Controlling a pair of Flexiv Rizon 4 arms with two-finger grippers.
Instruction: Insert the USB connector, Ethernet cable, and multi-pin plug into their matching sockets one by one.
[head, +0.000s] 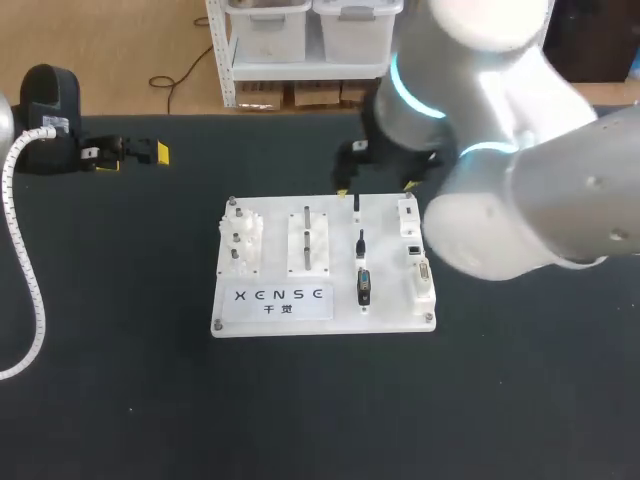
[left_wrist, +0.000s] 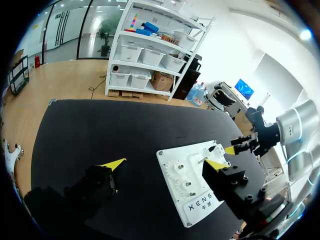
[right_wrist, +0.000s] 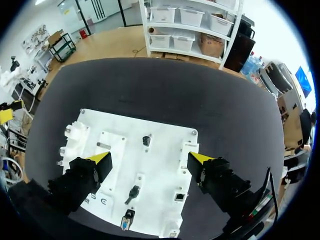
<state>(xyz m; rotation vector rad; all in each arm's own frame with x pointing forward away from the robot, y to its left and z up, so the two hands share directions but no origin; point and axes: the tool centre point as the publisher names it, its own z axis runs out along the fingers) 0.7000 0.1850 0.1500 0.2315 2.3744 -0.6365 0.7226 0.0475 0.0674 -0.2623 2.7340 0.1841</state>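
Note:
A white board (head: 270, 315) lies mid-table. On it, in a row, are a small USB connector (head: 356, 203), an Ethernet cable plug (head: 360, 243) and a dark multi-pin plug (head: 363, 286), with the sockets (head: 415, 252) along the board's right edge. My right gripper (head: 376, 188) hangs open above the board's far edge, holding nothing. In the right wrist view that gripper (right_wrist: 149, 158) straddles the USB connector (right_wrist: 146, 140), with the Ethernet plug (right_wrist: 133, 192) and multi-pin plug (right_wrist: 127, 219) nearer the wrist. My left gripper (head: 130, 155) stands open and empty far left of the board; its own view (left_wrist: 165, 164) shows the board (left_wrist: 176, 162) ahead.
Two white fixtures with pegs and gears (head: 243, 240) and posts (head: 308, 238) occupy the board's left half. A white coiled cable (head: 25, 270) hangs along the left arm. Black tabletop surrounds the board on all sides.

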